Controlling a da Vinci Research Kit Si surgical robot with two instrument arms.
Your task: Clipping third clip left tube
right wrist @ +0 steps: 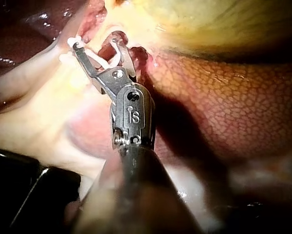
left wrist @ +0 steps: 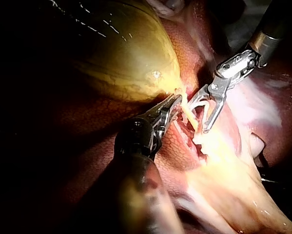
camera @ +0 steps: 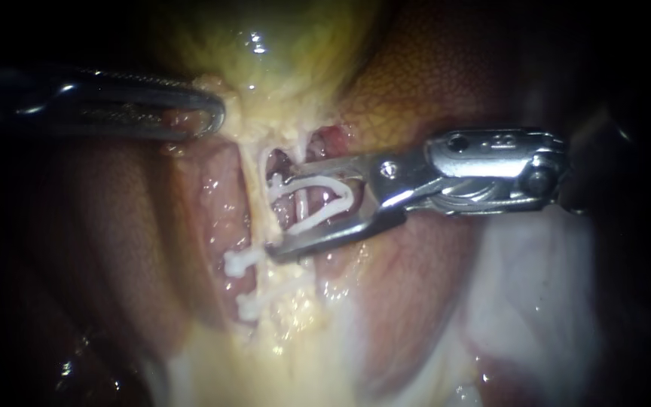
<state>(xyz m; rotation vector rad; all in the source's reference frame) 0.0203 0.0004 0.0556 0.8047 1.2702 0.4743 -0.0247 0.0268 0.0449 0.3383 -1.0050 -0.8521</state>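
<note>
White clip (camera: 318,179) gripped in wide-set right instrument (camera: 276,217) end effector | left instrument (camera: 212,114) end effector pinching gallbladder (camera: 265,53)

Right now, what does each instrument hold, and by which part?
My left instrument grips the gallbladder at its neck. My right instrument holds an open clip, its two legs seated along both jaws.

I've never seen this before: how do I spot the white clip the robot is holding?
Find the yellow-green gallbladder and follow the pale tube down from it. Beside that tube, the right instrument carries the clip: a wide-open white loop, whereas the two lower clips are squeezed shut across the tube.
</note>
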